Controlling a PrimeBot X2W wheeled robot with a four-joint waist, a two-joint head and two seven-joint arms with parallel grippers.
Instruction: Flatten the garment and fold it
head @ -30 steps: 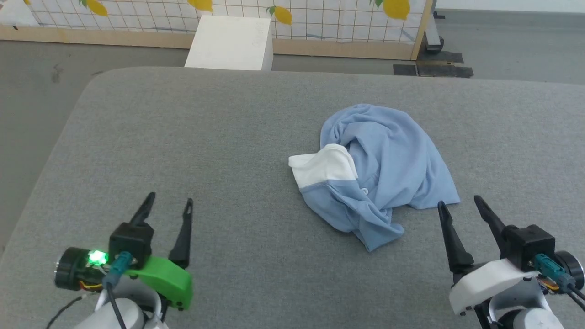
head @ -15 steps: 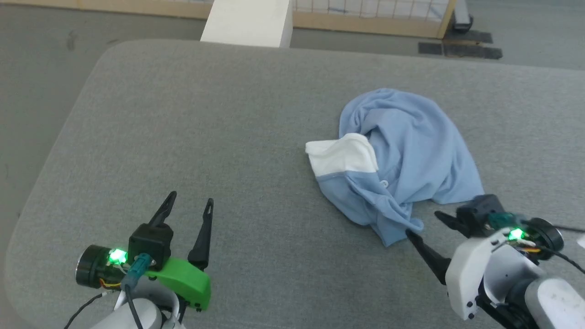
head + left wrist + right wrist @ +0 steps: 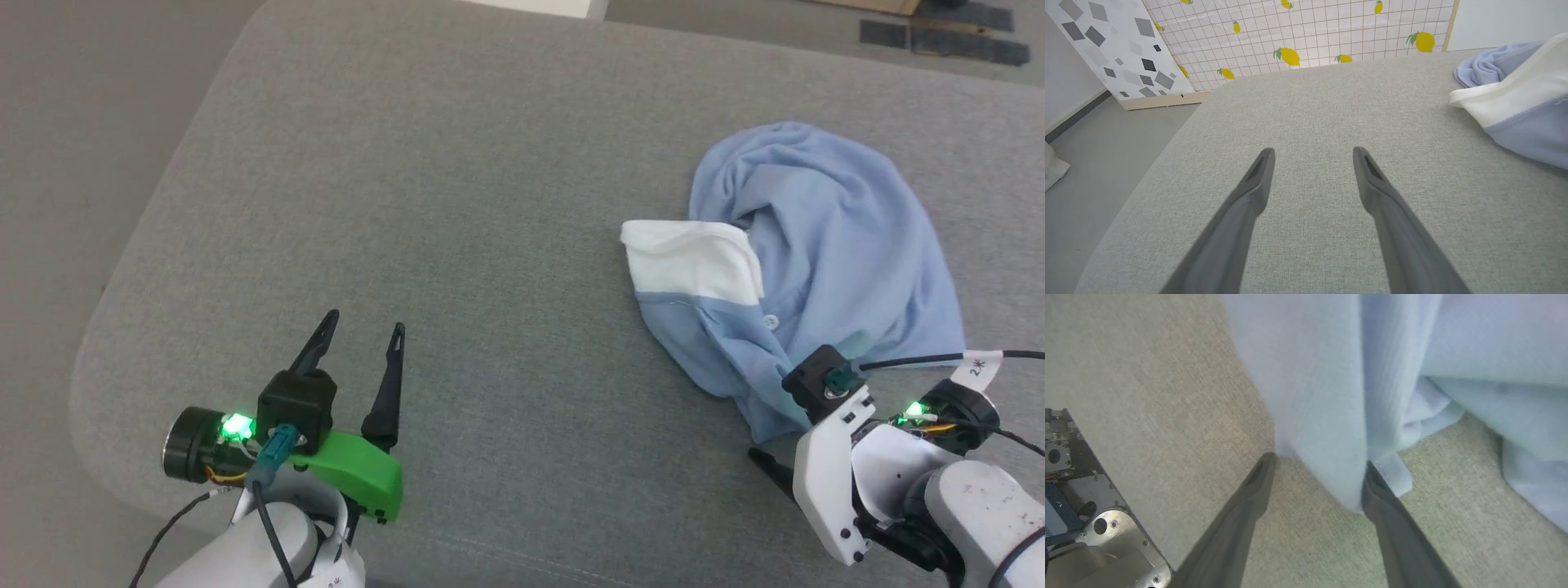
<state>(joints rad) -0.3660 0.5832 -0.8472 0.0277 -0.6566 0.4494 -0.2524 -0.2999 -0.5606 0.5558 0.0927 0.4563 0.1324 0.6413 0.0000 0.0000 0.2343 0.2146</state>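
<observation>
Right gripper — jaws apart — straddles the near fold of the garment: pinch one layer only. Left gripper, jaws apart, stands well left of it.

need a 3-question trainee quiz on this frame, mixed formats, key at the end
1. Fill in: the left gripper is over bare grey surface, apart from the garment, with its jaws ____.
2. Which gripper has a fold of the garment between its fingers? A) left B) right C) both
3. True or false: the garment lies spread flat with its collar hidden.

Key:
1. open
2. B: in the right wrist view, blue cloth lies between the open fingers of the right gripper.
3. false: it is crumpled, with the white collar showing.
</observation>
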